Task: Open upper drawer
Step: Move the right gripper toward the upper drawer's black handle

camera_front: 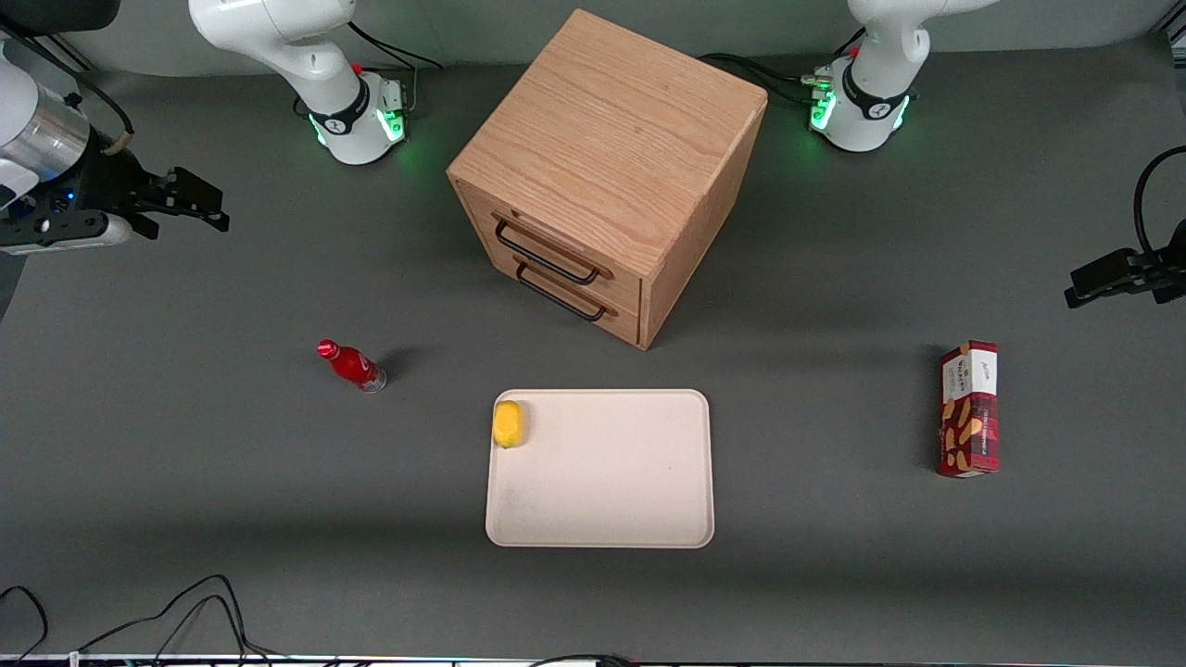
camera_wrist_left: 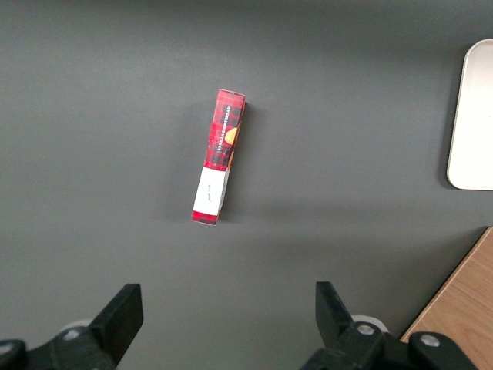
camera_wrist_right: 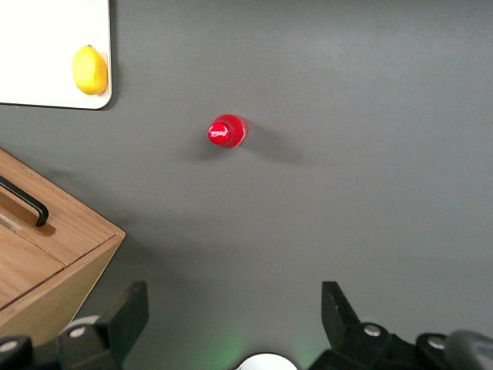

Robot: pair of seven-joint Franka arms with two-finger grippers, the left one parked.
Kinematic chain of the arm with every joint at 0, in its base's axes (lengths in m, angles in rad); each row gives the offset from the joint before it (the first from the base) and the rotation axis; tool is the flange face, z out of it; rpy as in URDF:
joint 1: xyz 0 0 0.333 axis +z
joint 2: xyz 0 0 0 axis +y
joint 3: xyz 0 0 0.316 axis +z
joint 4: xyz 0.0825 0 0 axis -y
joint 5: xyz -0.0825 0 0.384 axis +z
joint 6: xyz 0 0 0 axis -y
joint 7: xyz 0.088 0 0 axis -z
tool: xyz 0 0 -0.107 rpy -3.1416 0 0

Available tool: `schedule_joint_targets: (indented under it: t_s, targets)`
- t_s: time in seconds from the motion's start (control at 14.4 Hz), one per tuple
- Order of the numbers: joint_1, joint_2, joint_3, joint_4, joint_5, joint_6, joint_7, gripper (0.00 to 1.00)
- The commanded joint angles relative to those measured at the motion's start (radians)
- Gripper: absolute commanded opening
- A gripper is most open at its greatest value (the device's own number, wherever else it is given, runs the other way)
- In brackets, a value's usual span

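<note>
On a dark grey table (camera_front: 185,482), the upper drawer (camera_front: 547,243) is sitting shut; the gripper (camera_front: 190,202) is hovering well apart, wide open, empty.

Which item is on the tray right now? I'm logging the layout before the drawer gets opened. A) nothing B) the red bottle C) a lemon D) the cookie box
C: a lemon sits in a corner of the tray, while the open claw hangs over the working arm's end of the table, away from the shut upper drawer.
</note>
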State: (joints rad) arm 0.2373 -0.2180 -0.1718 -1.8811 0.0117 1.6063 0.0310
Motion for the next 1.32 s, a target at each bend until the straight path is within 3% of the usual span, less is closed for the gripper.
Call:
schedule_joint_targets:
  t_s: [0.0, 0.69, 1.04, 1.25]
  targets:
    - [-0.004, -0.024, 0.006, -0.016, 0.004, 0.015, 0.023, 1.00]
    - [0.045, 0.060, 0.044, 0.065, 0.050, 0.000, -0.003, 1.00]
    - [0.076, 0.304, 0.087, 0.292, 0.065, -0.013, -0.003, 1.00]
    - [0.079, 0.344, 0.094, 0.316, 0.146, -0.011, -0.005, 1.00]
